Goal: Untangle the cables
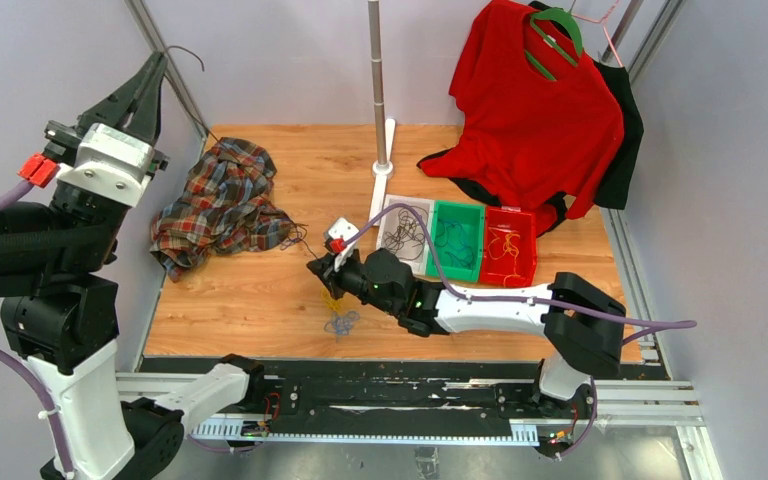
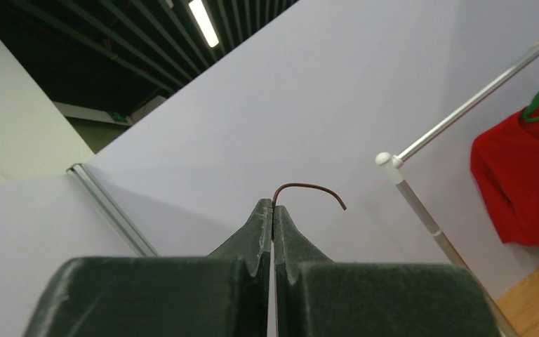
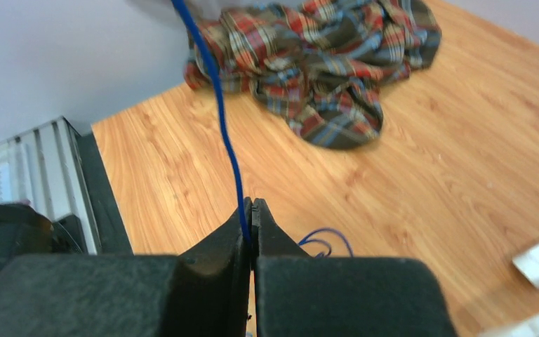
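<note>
Right wrist view: the right gripper (image 3: 251,210) is pinched closed on a blue cable (image 3: 221,119), well above the wooden table (image 3: 428,182).
Seen from above, a small blue wad (image 1: 340,322) lies on the table just beside that gripper's tips. Beyond it, side by side, a white tray (image 1: 412,199) holds black cables (image 1: 403,238), a green bin (image 1: 456,274) blue cables (image 1: 453,240), and a red bin (image 1: 509,279) yellow cables (image 1: 506,243). A plaid cloth (image 1: 222,200) lies to the left. The left gripper (image 1: 155,65), raised high, is clamped on a thin dark wire (image 2: 309,187).
</note>
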